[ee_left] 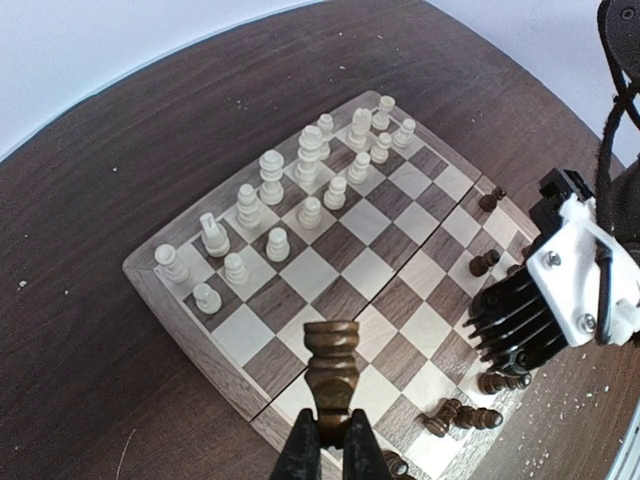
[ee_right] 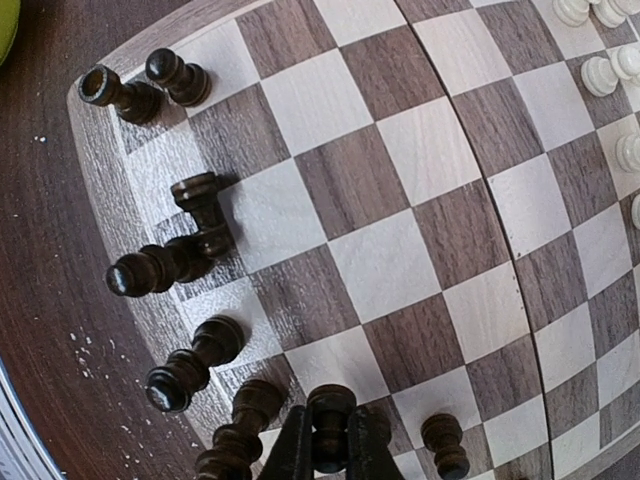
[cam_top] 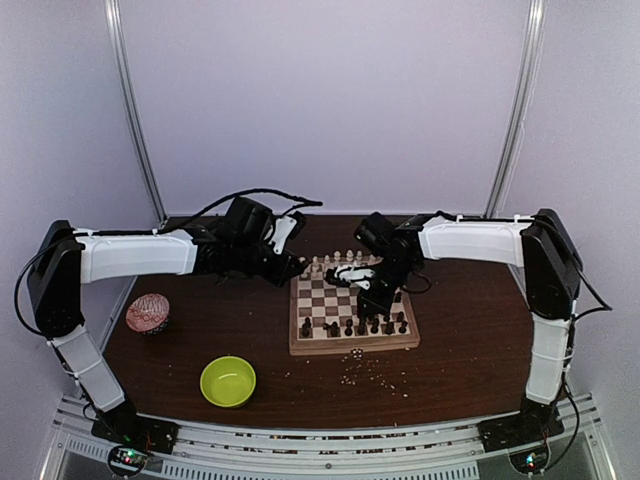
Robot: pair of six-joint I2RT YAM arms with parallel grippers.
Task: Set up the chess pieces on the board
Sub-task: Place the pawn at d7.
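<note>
The board [cam_top: 352,346] lies mid-table. Cream chess pieces [cam_top: 335,262] stand in its far rows, also in the left wrist view [ee_left: 300,190]. Dark pieces [cam_top: 362,325] fill its near rows; some lie toppled [ee_right: 150,270] by the rim [ee_right: 100,170]. My left gripper [cam_top: 287,267] hovers by the board's far left edge, shut on a dark brown piece [ee_left: 332,370], which sticks out from my left gripper [ee_left: 331,440]. My right gripper [cam_top: 373,298] is low over the dark side. There my right gripper [ee_right: 330,450] is shut on a dark pawn-like piece [ee_right: 331,415]. Whether that piece touches the board is unclear.
A lime-green bowl [cam_top: 228,381] sits near the front left of the table. A pink patterned bowl [cam_top: 148,312] is further left. Pale crumbs [cam_top: 365,370] are scattered in front of the board. The right arm's finned body [ee_left: 520,320] looms over the dark rows.
</note>
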